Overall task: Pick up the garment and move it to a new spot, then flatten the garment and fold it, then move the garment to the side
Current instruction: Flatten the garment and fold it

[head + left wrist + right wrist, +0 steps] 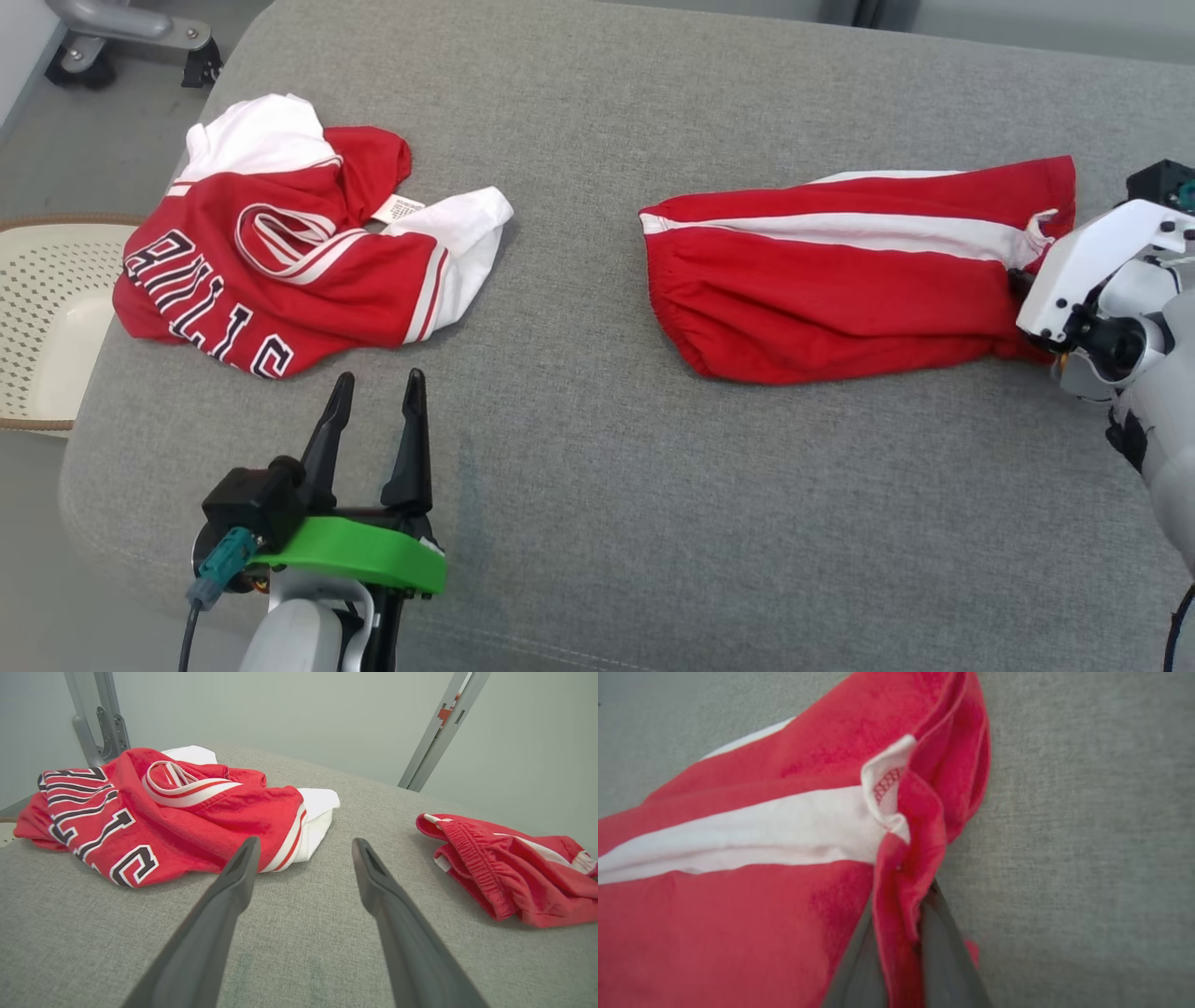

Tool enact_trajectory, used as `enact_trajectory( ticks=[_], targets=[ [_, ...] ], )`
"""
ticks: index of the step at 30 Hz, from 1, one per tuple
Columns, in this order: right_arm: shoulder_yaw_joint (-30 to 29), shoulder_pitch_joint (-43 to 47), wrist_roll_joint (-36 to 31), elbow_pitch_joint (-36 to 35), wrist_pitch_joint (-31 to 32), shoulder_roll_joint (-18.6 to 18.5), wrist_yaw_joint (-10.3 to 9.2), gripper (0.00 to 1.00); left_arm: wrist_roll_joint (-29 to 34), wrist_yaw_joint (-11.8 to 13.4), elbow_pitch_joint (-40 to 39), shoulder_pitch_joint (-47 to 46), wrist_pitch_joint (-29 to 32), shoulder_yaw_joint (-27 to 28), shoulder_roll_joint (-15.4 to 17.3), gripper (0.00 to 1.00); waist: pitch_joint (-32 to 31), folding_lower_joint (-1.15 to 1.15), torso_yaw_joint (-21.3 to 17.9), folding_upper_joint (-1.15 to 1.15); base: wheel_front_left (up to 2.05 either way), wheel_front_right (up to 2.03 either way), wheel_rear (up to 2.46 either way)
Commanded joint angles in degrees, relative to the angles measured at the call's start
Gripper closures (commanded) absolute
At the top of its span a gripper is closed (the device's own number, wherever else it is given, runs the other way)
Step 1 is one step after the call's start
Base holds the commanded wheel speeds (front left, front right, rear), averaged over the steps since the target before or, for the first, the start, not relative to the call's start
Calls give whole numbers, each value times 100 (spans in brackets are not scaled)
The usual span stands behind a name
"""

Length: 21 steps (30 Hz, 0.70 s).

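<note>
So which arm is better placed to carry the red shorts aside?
Right. The right gripper is shut on the edge of the shorts, with cloth pinched between its fingers. The left gripper is open over the bare cushion beside the jersey, apart from the shorts.

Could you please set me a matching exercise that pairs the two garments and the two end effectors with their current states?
Column one:
1. jersey
2. shorts
3. left end effector
4. right end effector

Column two:
A. open, touching no cloth
B. shut on a red hem
C. crumpled, black lettering showing
D. laid out long, with a white stripe along it

Pairs: 1-C, 2-D, 3-A, 4-B
</note>
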Motion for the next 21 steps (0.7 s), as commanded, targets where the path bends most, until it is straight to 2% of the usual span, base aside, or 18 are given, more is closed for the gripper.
enact_trajectory(
  ticks=[1,10,21],
  targets=[
    [90,263,62,56,26,120,20,100,-18,-6,25,-107,-2,-12,-1,0,-15,0,-11,0,0,0,0],
    [210,174,303,35,-589,-212,11,100,40,19,112,85,-2,-3,-1,0,-320,0,-215,0,0,0,0],
    [384,523,453,97,-1225,-653,10,100,161,-23,276,286,-2,40,2,0,-807,0,-856,0,0,0,0]
  ],
)
